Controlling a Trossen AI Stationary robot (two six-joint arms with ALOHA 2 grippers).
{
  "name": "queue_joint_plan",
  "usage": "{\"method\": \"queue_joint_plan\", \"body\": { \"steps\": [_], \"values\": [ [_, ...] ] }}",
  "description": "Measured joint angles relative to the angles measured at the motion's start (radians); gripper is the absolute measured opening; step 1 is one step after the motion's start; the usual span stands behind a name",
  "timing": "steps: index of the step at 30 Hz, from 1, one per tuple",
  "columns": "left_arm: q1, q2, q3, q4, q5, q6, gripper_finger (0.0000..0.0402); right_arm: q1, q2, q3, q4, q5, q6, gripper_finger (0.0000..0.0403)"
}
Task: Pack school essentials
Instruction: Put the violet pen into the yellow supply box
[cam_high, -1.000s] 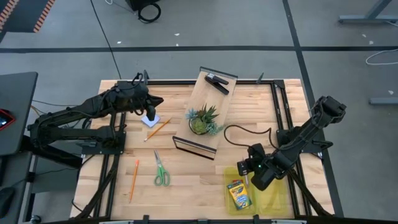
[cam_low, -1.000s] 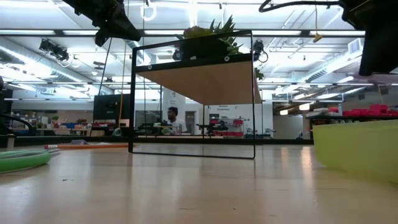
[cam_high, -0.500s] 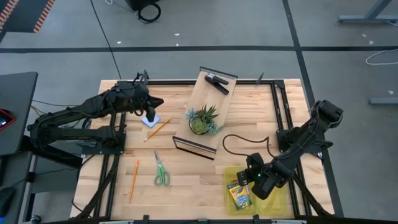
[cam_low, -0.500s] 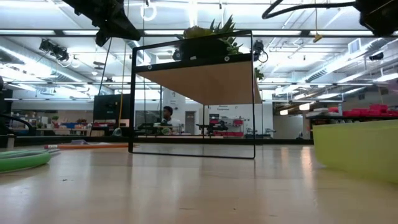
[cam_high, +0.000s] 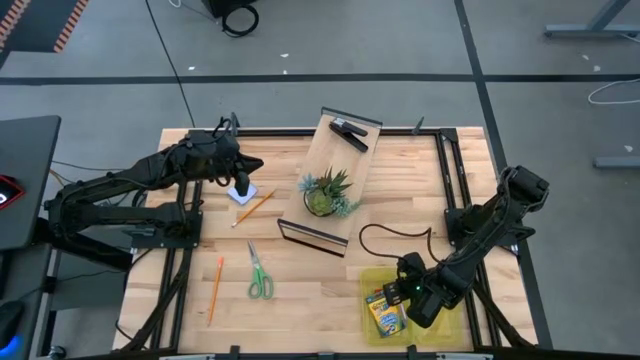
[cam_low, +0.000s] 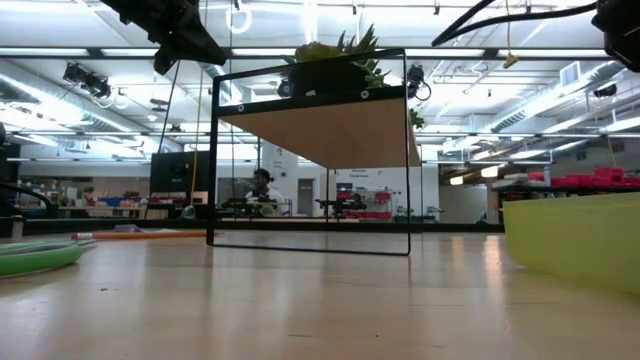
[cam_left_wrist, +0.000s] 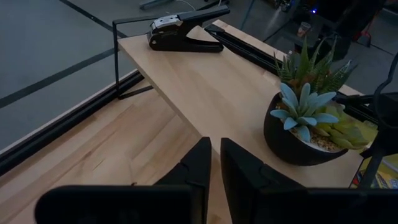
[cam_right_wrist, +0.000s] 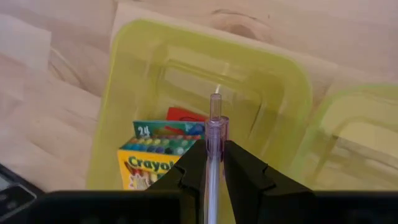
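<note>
Wooden table (cam_high: 300, 290); yellow-green bin (cam_right_wrist: 273, 81) holds crayon box (cam_right_wrist: 155, 158); right gripper (cam_right_wrist: 211, 163) grips pen (cam_right_wrist: 214, 134).

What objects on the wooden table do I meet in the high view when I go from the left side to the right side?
Thin orange pencil → small pale pad → green-handled scissors → spiky green potted plant → black clip-like object → yellow-green crayon box, lying in the translucent yellow-green bin.
</note>
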Motion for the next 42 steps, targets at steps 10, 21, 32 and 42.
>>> {"method": "queue_joint_plan", "body": {
  "steps": [10,21,32,42],
  "values": [
    [0.000,0.000,0.000,0.001,0.000,0.000,0.0038,-0.001,0.011,0.000,-0.007,-0.004,-0.016,0.0060],
    [0.000,0.000,0.000,0.001,0.000,0.000,0.0043,-0.007,0.065,0.000,0.081,0.014,0.119,0.0061],
    [0.000,0.000,0.000,0.001,0.000,0.000,0.0036,-0.046,0.065,0.000,0.076,-0.035,0.130,0.0061],
    [0.000,-0.001,0.000,0.001,0.000,-0.001,0.0043,-0.045,0.062,0.000,0.047,-0.135,0.126,0.0061]
  ]
}}
